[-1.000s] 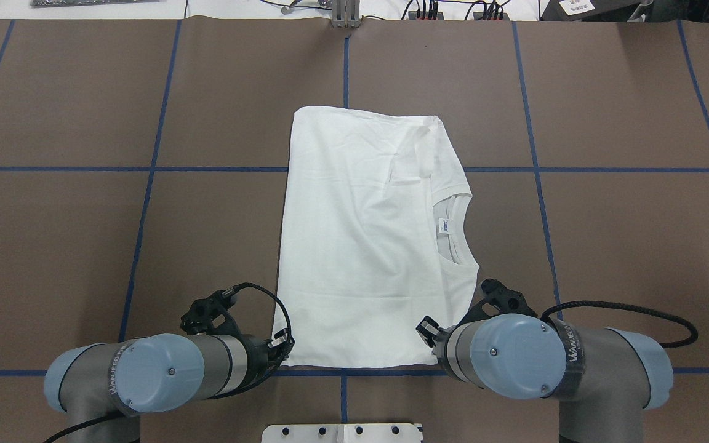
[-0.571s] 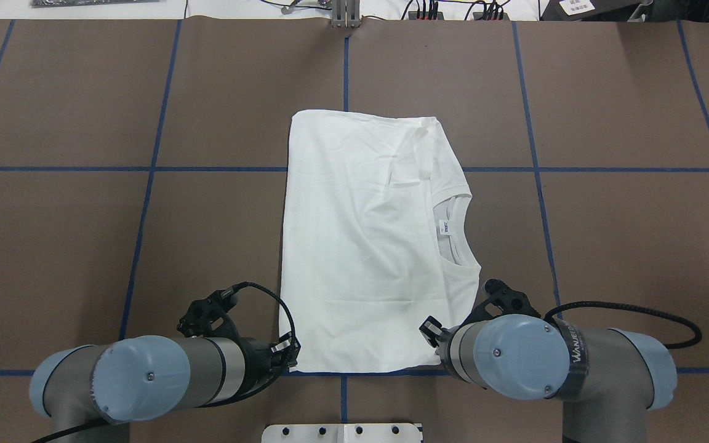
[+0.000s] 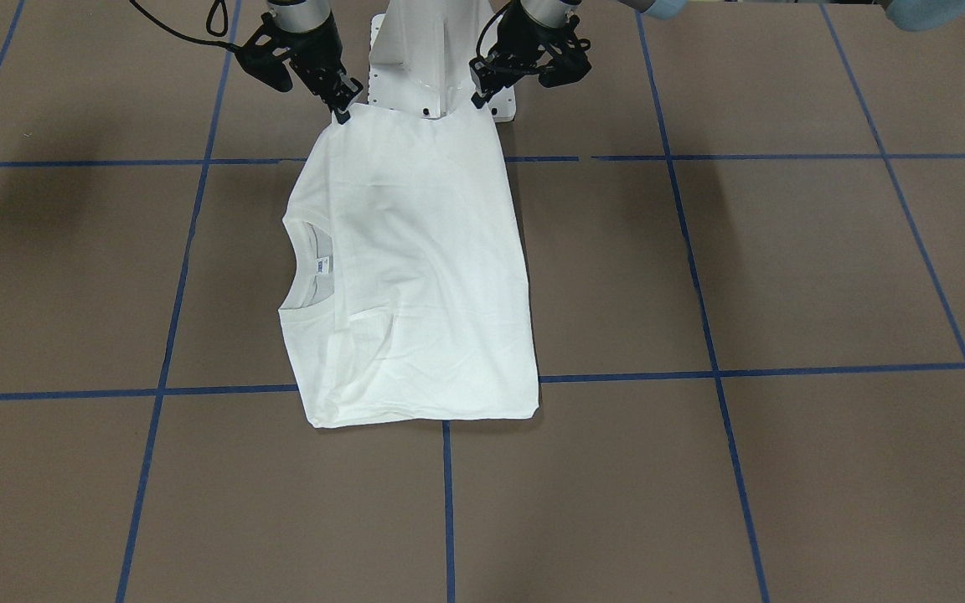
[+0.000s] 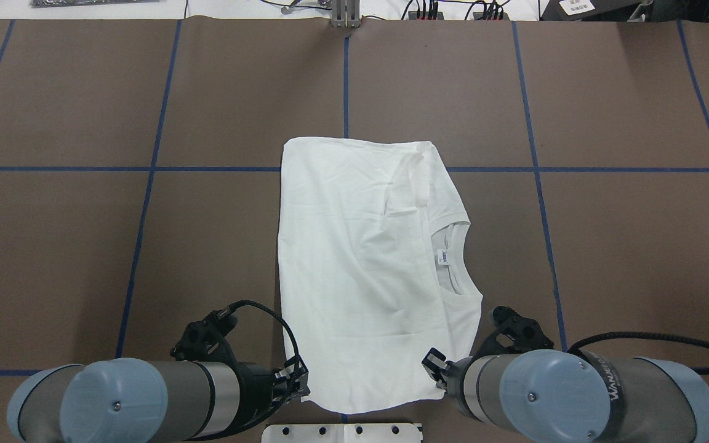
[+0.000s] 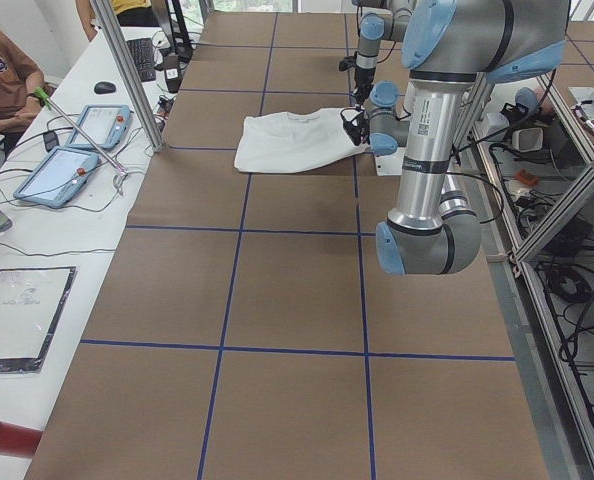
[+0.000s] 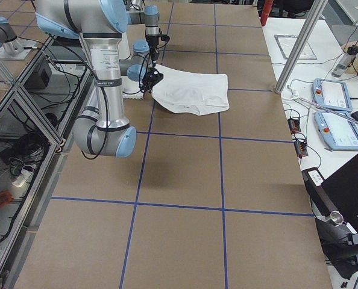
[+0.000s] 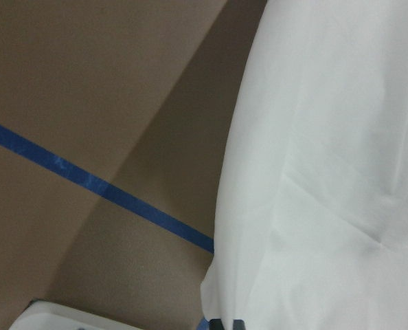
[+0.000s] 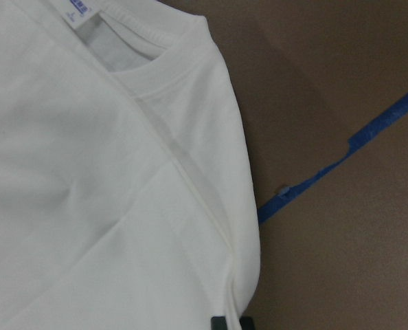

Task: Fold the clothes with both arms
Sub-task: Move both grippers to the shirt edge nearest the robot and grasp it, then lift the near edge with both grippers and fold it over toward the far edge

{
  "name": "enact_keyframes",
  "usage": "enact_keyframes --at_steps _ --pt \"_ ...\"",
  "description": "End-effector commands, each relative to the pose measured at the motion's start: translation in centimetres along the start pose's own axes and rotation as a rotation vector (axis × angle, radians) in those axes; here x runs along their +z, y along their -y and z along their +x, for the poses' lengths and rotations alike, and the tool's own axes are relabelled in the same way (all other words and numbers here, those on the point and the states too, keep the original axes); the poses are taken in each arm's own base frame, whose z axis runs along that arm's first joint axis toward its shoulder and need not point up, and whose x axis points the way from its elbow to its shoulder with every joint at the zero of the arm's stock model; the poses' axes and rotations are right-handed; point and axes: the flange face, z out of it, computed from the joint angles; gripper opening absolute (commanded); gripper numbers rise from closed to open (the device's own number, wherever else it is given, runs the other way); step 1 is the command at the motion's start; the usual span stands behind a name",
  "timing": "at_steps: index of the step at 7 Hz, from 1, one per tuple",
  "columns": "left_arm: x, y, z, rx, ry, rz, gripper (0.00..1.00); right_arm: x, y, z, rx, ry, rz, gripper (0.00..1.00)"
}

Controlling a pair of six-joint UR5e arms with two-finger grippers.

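Shirt (image 4: 360, 264): white, folded into a long rectangle with a sleeve laid across its top; collar opening turned toward the robot's right; it sits mid-table, its far edge flat just past a cross line of tape, its near edge raised off the table and sagging between its two corners
Neck label (image 4: 445, 257): small, blue and white; inside the collar, facing up
Left fingers (image 3: 482, 88): pinched closed on the shirt's near corner on the plain side; held just above the table, close to the robot
Right fingers (image 3: 340, 105): pinched closed on the near corner on the collar side; level with the left pair, the lifted edge spanning the gap between them
Table (image 4: 607, 246): brown surface; marked into large squares by blue tape lines (image 4: 59, 168)
Base (image 4: 342, 432): white metal plate between the two arms; in the front-facing view the shirt's raised edge hangs across it
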Motion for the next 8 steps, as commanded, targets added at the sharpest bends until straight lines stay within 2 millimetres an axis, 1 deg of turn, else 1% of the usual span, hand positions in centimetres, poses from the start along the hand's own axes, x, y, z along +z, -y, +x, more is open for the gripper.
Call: enact_keyframes --at_steps 1,2,3,4,5,6,7,8 --pt "-4.2 0.7 1.9 0.008 -0.032 0.01 0.0 -3.4 2.6 -1.1 0.034 0.063 0.01 0.0" --pt "-5.5 2.4 3.2 0.085 -0.043 0.057 0.0 -5.6 5.9 -2.6 0.081 0.108 0.035 0.0" --pt "-6.8 4.3 6.0 0.154 -0.085 0.107 0.0 -7.1 8.5 -4.0 0.125 0.104 0.004 0.0" --pt "-6.7 6.9 7.2 0.196 -0.07 0.163 0.0 -8.5 11.7 -5.6 0.13 0.113 -0.003 0.0" --pt "-6.1 9.2 8.4 0.19 -0.066 0.207 0.0 -8.2 14.0 -9.2 0.09 0.127 0.015 0.0" --pt "-4.8 12.0 11.1 0.182 -0.067 0.262 0.0 -6.9 16.3 -12.0 0.115 0.116 0.033 0.0" --pt "-1.9 15.1 12.2 0.239 -0.029 0.312 0.0 -5.5 18.4 -13.7 0.066 0.097 0.068 0.0" --pt "-2.0 18.7 13.4 0.24 -0.06 0.355 0.0 -5.1 20.6 -15.8 0.042 0.094 0.098 0.0"
